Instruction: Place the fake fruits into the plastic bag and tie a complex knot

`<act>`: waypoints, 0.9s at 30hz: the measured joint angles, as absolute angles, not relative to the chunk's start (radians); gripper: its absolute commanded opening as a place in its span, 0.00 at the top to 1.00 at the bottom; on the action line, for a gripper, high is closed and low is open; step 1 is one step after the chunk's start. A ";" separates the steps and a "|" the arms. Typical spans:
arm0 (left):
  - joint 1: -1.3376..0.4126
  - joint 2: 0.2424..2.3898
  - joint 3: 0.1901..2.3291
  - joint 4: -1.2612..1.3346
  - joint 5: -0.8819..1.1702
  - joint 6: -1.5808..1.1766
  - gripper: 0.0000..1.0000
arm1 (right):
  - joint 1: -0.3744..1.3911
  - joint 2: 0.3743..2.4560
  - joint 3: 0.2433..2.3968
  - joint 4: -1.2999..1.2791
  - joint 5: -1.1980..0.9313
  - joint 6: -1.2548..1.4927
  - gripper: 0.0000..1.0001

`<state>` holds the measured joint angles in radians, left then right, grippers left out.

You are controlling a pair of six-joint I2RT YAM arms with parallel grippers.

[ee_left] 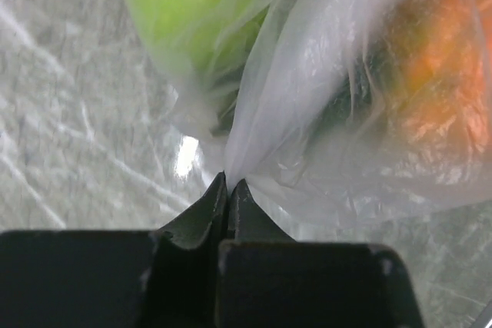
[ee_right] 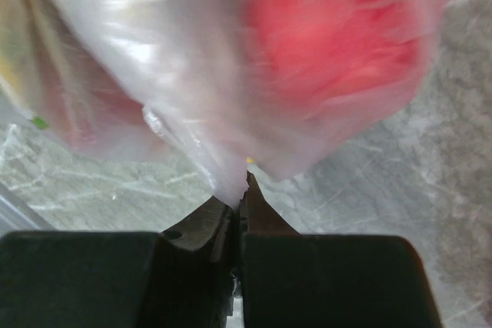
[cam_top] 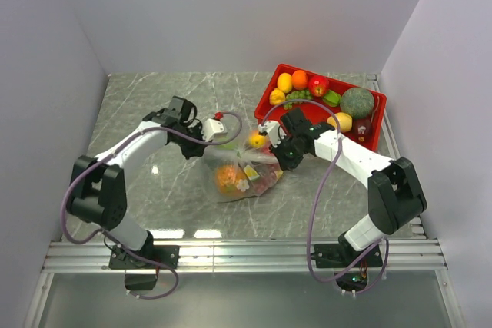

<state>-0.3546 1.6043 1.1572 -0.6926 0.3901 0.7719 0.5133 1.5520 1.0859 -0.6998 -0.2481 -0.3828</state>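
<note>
**A:** How do the jaws of the left gripper (ee_left: 228, 183) stand?

**B:** They are pressed tight together, with a fold of the bag (cam_top: 247, 168) pinched at their very tips. The film fans out straight ahead of them.

**A:** What lies beyond that fold?

**B:** A green fruit (ee_left: 192, 5) sits ahead and to the left of the jaws. An orange fruit (ee_left: 430, 74) sits ahead and to the right. Both are inside the film.

**A:** And the right gripper (ee_right: 239, 194)?

**B:** It is also clamped narrow, on a tuck of the same bag. A red fruit (ee_right: 338, 44) shows ahead of its jaws, a little to the right, blurred through the plastic.

**A:** Which way does the bag run?

**B:** Seen from above, its upper edge stretches from one pair of jaws to the other, left to right across the table (cam_top: 154, 105). The filled belly sags away from both grippers toward the arms' bases and rests on the table. Where its mouth points cannot be made out.

**A:** Is anything else near the jaws?

**B:** A red tray (cam_top: 268, 88) stands beyond the right gripper, on the far right. It holds more fruit (cam_top: 319, 84), apart from the bag.
</note>
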 measured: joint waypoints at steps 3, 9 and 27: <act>-0.310 1.545 1.129 -0.694 0.414 0.776 1.00 | 0.514 1.544 1.071 -0.651 -0.258 -0.383 1.00; -0.162 1.431 1.096 -0.693 0.521 0.786 1.00 | 0.502 1.499 1.036 -0.525 -0.295 -0.390 1.00; 0.105 1.406 1.078 -0.727 0.738 0.788 1.00 | 0.403 1.507 1.025 -0.427 -0.467 -0.399 1.00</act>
<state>0.1055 1.4059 1.0779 -0.7265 0.7383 0.7883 0.4034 1.5074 1.0248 -0.4267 -0.4675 -0.3992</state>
